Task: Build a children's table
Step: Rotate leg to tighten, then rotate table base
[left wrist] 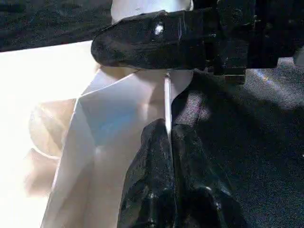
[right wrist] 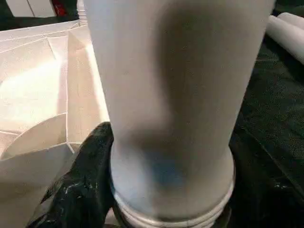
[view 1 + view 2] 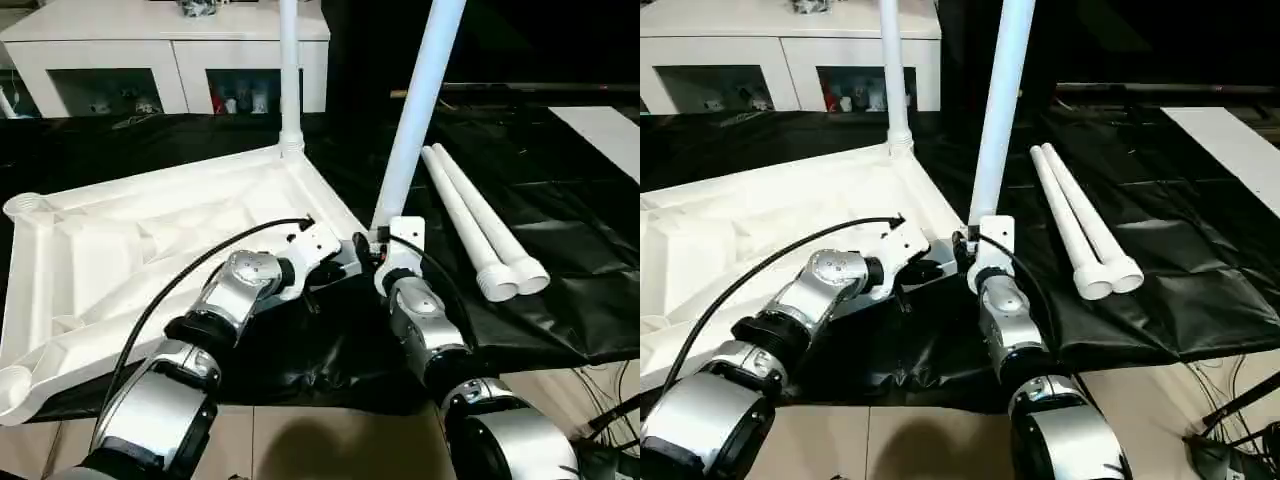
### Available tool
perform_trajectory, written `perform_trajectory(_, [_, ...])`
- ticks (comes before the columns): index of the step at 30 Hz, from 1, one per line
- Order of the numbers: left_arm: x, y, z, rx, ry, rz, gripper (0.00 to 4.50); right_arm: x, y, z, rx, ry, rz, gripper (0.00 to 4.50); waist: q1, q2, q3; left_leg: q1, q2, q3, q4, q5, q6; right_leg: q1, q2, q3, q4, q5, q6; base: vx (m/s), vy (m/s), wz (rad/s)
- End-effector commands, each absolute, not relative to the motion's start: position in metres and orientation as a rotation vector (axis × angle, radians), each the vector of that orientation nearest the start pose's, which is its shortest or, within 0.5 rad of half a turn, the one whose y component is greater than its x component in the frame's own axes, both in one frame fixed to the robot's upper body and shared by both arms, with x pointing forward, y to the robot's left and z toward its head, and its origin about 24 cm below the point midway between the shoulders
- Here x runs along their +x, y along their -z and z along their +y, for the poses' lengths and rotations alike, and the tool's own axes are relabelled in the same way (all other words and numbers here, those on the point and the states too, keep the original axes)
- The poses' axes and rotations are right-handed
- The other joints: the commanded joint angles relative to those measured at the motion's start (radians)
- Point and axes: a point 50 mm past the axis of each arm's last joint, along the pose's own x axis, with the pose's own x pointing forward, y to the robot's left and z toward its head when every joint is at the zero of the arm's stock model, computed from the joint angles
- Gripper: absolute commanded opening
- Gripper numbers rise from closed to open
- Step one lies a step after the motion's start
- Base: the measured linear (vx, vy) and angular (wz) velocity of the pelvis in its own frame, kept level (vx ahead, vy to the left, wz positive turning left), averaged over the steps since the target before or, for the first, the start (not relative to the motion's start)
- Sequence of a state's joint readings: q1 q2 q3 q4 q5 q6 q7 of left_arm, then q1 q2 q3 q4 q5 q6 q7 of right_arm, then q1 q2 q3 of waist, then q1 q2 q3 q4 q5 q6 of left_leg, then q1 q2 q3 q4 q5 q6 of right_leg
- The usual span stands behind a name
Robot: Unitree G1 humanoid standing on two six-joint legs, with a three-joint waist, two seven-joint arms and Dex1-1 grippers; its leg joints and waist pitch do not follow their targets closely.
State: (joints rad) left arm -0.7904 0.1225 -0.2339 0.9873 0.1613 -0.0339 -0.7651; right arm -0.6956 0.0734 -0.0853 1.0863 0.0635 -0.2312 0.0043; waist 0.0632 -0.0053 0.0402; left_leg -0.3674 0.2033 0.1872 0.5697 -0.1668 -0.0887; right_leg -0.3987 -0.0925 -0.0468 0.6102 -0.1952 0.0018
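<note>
The upturned table (image 3: 150, 240) lies on black sheeting. The right end effector (image 3: 375, 240) clamps a tilted leg (image 3: 415, 110) at its near corner. The left end effector (image 1: 168, 142) pinches the table's edge there, a grip the left wrist view shows closely. Two spare legs (image 3: 480, 225) lie to the right.

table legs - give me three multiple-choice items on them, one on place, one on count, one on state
1. Where do the spare legs lie?
A. on the black sheet right of the tabletop
B. on the cabinet
C. on the bare floor

2. How many legs stand upright in a tabletop socket?
A. none
B. one
C. three

3. What does the right pincer grip?
A. nothing
B. a cable
C. a tilted leg

Answers: 1 A, both lie side by side on the sheet; 2 B, one leg stands in the far corner; 3 C, its finger presses the tube.
</note>
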Motion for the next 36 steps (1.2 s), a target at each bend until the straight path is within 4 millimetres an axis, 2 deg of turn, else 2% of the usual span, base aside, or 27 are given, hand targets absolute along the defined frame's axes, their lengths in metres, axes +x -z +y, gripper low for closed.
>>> perform_trajectory(1, [0.341,-0.030,0.067,0.387,1.082,0.353,0.00,0.350,-0.018,-0.092,0.141,-0.129,0.183,3.25,-0.001,0.012,-0.048,0.012,0.019,-0.011,-0.077,-0.368,0.017,0.027,-0.044,0.032,-0.096,-0.303,-0.167,0.000,0.000,0.00])
perform_trajectory(3, [0.341,-0.031,0.067,0.389,1.092,0.341,0.00,0.352,-0.024,-0.097,0.132,-0.130,0.145,3.48,0.001,0.008,-0.050,0.012,0.020,-0.008,-0.074,-0.351,0.028,0.028,-0.044,0.034,-0.095,-0.277,-0.174,0.000,0.000,0.00])
perform_trajectory(4, [0.343,-0.033,0.067,0.394,1.088,0.326,0.00,0.354,-0.029,-0.104,0.104,-0.110,0.116,3.66,0.005,0.015,-0.053,0.014,0.019,-0.006,-0.070,-0.322,0.037,0.029,-0.045,0.036,-0.091,-0.244,-0.185,0.000,0.000,0.00])
perform_trajectory(7, [0.348,-0.038,0.068,0.406,1.042,0.291,0.00,0.355,-0.036,-0.115,0.052,-0.093,0.064,3.75,0.015,0.014,-0.055,0.012,0.017,0.002,-0.063,-0.259,0.063,0.032,-0.041,0.038,-0.086,-0.180,-0.194,0.000,0.000,0.00])
perform_trajectory(8, [0.351,-0.042,0.069,0.398,1.006,0.265,0.00,0.355,-0.041,-0.121,0.033,-0.100,0.026,3.75,0.017,0.021,-0.056,0.011,0.017,0.001,-0.062,-0.246,0.067,0.034,-0.041,0.038,-0.084,-0.170,-0.191,0.000,0.000,0.00])
perform_trajectory(10, [0.355,-0.048,0.070,0.374,0.979,0.238,0.00,0.353,-0.046,-0.128,0.012,-0.112,-0.009,3.75,0.025,0.019,-0.061,0.009,0.017,0.003,-0.057,-0.197,0.086,0.037,-0.040,0.037,-0.076,-0.102,-0.190,0.000,0.000,0.00])
perform_trajectory(11, [0.356,-0.050,0.070,0.363,0.973,0.227,0.28,0.352,-0.047,-0.131,0.000,-0.117,-0.021,3.79,0.025,0.019,-0.061,0.004,0.016,0.002,-0.057,-0.185,0.090,0.041,-0.039,0.036,-0.075,-0.089,-0.190,0.000,0.000,0.00])
perform_trajectory(12, [0.359,-0.056,0.071,0.335,0.953,0.204,0.28,0.349,-0.049,-0.137,-0.011,-0.119,-0.036,3.79,0.026,0.018,-0.061,-0.001,0.014,0.003,-0.054,-0.165,0.098,0.045,-0.038,0.035,-0.071,-0.060,-0.190,0.000,0.000,0.00])
perform_trajectory(13, [0.364,-0.065,0.072,0.289,0.925,0.158,0.59,0.344,-0.050,-0.147,-0.026,-0.119,-0.052,3.81,0.029,0.007,-0.067,0.001,0.017,0.003,-0.051,-0.143,0.110,0.046,-0.039,0.034,-0.067,-0.016,-0.201,0.000,0.000,0.00])
perform_trajectory(14, [0.365,-0.070,0.073,0.274,0.915,0.138,0.59,0.342,-0.051,-0.151,-0.034,-0.118,-0.055,3.81,0.033,0.013,-0.071,0.001,0.018,0.002,-0.048,-0.121,0.118,0.047,-0.039,0.033,-0.059,0.024,-0.210,0.000,0.000,0.00])
perform_trajectory(15, [0.367,-0.074,0.074,0.262,0.898,0.120,0.65,0.340,-0.051,-0.153,-0.033,-0.129,-0.058,3.81,0.030,0.010,-0.070,-0.005,0.018,0.002,-0.045,-0.096,0.138,0.047,-0.034,0.031,-0.053,0.087,-0.222,0.000,0.000,0.00])
perform_trajectory(16, [0.369,-0.076,0.075,0.255,0.886,0.108,0.79,0.338,-0.051,-0.154,-0.031,-0.138,-0.059,3.81,0.028,0.012,-0.068,-0.010,0.017,0.000,-0.046,-0.099,0.147,0.047,-0.035,0.027,-0.052,0.088,-0.223,0.000,0.000,0.00])
perform_trajectory(17, [0.370,-0.080,0.078,0.236,0.870,0.089,0.79,0.335,-0.051,-0.156,-0.039,-0.161,-0.059,3.81,0.026,-0.003,-0.067,-0.008,0.016,0.003,-0.045,-0.109,0.152,0.047,-0.034,0.027,-0.055,0.077,-0.223,0.000,0.000,0.00])
perform_trajectory(20, [0.375,-0.089,0.087,0.211,0.817,0.064,1.10,0.324,-0.049,-0.160,-0.040,-0.227,-0.042,3.81,0.032,0.004,-0.066,-0.004,0.022,0.001,-0.043,-0.114,0.168,0.046,-0.038,0.029,-0.052,0.068,-0.228,0.000,0.000,0.00])
perform_trajectory(21, [0.377,-0.095,0.096,0.203,0.767,0.039,1.14,0.316,-0.047,-0.163,-0.048,-0.272,-0.030,3.81,0.030,-0.006,-0.065,-0.006,0.021,0.002,-0.043,-0.107,0.170,0.047,-0.035,0.028,-0.050,0.076,-0.231,0.000,0.000,0.00])
perform_trajectory(22, [0.377,-0.095,0.096,0.203,0.765,0.038,1.19,0.316,-0.047,-0.163,-0.049,-0.273,-0.030,3.81,0.031,-0.003,-0.063,-0.006,0.023,0.002,-0.042,-0.108,0.170,0.044,-0.038,0.029,-0.051,0.077,-0.233,0.000,0.000,0.00])
perform_trajectory(24, [0.380,-0.105,0.117,0.202,0.666,-0.006,1.48,0.306,-0.043,-0.165,-0.063,-0.320,-0.003,3.81,0.030,-0.009,-0.060,-0.007,0.024,0.003,-0.043,-0.123,0.163,0.046,-0.037,0.029,-0.052,0.056,-0.234,0.000,0.000,0.00])
perform_trajectory(25, [0.378,-0.111,0.136,0.214,0.595,-0.022,1.48,0.300,-0.040,-0.165,-0.069,-0.337,0.013,3.81,0.028,-0.006,-0.058,-0.009,0.026,0.001,-0.046,-0.136,0.155,0.047,-0.040,0.028,-0.052,0.032,-0.231,0.000,0.000,0.00])
perform_trajectory(26, [0.378,-0.111,0.136,0.214,0.595,-0.022,1.52,0.300,-0.040,-0.165,-0.069,-0.337,0.013,3.81,0.028,-0.006,-0.058,-0.009,0.026,0.001,-0.046,-0.136,0.155,0.047,-0.040,0.028,-0.052,0.032,-0.231,0.000,0.000,0.00])
perform_trajectory(27, [0.376,-0.116,0.153,0.222,0.530,-0.039,1.52,0.296,-0.038,-0.165,-0.070,-0.346,0.024,3.81,0.023,-0.007,-0.056,-0.008,0.026,0.001,-0.048,-0.157,0.137,0.046,-0.040,0.029,-0.056,-0.025,-0.218,0.000,0.000,0.00])
perform_trajectory(28, [0.367,-0.124,0.190,0.257,0.377,-0.066,1.52,0.289,-0.038,-0.165,-0.053,-0.365,0.018,3.81,0.020,-0.007,-0.053,-0.009,0.027,0.001,-0.049,-0.169,0.126,0.043,-0.040,0.031,-0.060,-0.050,-0.209,0.000,0.000,0.00])
perform_trajectory(30, [0.361,-0.128,0.210,0.277,0.289,-0.075,1.52,0.285,-0.039,-0.165,-0.043,-0.379,0.006,3.81,0.012,-0.005,-0.055,-0.013,0.028,-0.002,-0.050,-0.164,0.118,0.046,-0.039,0.030,-0.054,-0.044,-0.198,0.000,0.000,0.00])
perform_trajectory(31, [0.356,-0.131,0.228,0.304,0.209,-0.073,1.52,0.283,-0.038,-0.164,-0.035,-0.392,0.013,3.81,0.007,-0.001,-0.053,-0.005,0.026,0.001,-0.050,-0.178,0.108,0.036,-0.031,0.030,-0.059,-0.066,-0.190,0.000,0.000,0.00])
perform_trajectory(33, [0.349,-0.134,0.251,0.348,0.092,-0.065,1.52,0.279,-0.037,-0.161,-0.018,-0.413,0.024,3.81,0.005,0.001,-0.049,-0.004,0.026,0.001,-0.054,-0.195,0.094,0.033,-0.029,0.030,-0.063,-0.097,-0.179,0.000,0.000,0.00])
perform_trajectory(34, [0.345,-0.136,0.264,0.363,0.022,-0.057,1.52,0.277,-0.036,-0.160,-0.019,-0.425,0.040,3.81,0.008,0.004,-0.049,0.003,0.029,0.001,-0.056,-0.218,0.080,0.026,-0.028,0.031,-0.067,-0.128,-0.176,0.000,0.000,0.00])
perform_trajectory(35, [0.336,-0.139,0.282,0.380,-0.084,-0.045,1.52,0.274,-0.033,-0.158,-0.019,-0.440,0.065,3.81,0.009,0.002,-0.046,0.004,0.029,0.001,-0.058,-0.230,0.070,0.024,-0.026,0.033,-0.067,-0.133,-0.171,0.000,0.000,0.00])
perform_trajectory(36, [0.335,-0.139,0.284,0.382,-0.096,-0.044,1.52,0.274,-0.033,-0.158,-0.019,-0.442,0.068,3.81,0.009,0.002,-0.046,0.004,0.029,0.001,-0.058,-0.230,0.070,0.024,-0.026,0.033,-0.067,-0.133,-0.171,0.000,0.000,0.00])
